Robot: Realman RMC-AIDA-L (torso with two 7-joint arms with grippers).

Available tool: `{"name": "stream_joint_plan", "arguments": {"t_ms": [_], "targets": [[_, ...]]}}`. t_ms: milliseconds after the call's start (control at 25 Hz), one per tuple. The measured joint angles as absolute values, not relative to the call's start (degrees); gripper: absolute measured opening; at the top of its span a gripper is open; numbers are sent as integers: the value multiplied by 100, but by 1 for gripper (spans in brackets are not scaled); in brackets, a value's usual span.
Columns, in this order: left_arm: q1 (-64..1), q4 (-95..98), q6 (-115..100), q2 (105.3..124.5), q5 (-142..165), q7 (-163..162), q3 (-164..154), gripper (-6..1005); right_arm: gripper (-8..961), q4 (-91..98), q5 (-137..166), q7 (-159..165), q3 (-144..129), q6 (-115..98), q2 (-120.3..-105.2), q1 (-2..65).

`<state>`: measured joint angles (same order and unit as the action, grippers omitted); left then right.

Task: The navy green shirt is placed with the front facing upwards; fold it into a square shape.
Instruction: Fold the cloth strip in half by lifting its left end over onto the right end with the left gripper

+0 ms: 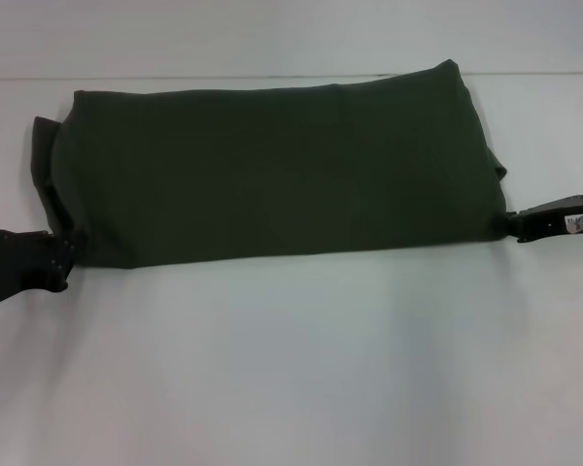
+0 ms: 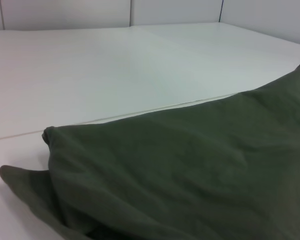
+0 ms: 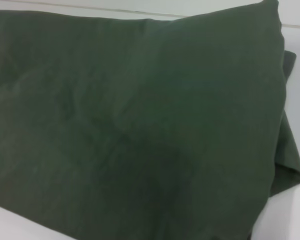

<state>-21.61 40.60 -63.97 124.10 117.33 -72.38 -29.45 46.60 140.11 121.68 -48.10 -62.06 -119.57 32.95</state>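
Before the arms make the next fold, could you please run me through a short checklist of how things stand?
1. Navy green shirt folded into a long band across the table: ok.
2. Square shape reached: not ok; the band is much wider than deep.
3. Left end effector at the band's near left corner: ok.
4. Right end effector at the near right corner: ok.
5. Firm hold on the cloth at either corner: cannot tell.
6. Edges tidy: not ok; a flap of fabric sticks out past the left end, and lower layers show at the right end.
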Motion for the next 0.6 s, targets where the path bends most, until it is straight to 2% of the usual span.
{"name": "stream_joint_plan", "arguments": {"t_ms": [80,360,600], "targets": [[-2169,4061,-6396,12410,11734,-7240,-2950,3,37,4635,14010,12168,-4810,-6202,-11951,3306],[-2150,4129,-6457,12399,11734,-7423,-2997,4,10,4828,14038,12173,-4808,-6512,-11934,3299],[-1992,4534,-6808,12400,12008,-8049,-3167,3,9,5747,14429,12777,-4859,-7317,-11964,3124]]}}
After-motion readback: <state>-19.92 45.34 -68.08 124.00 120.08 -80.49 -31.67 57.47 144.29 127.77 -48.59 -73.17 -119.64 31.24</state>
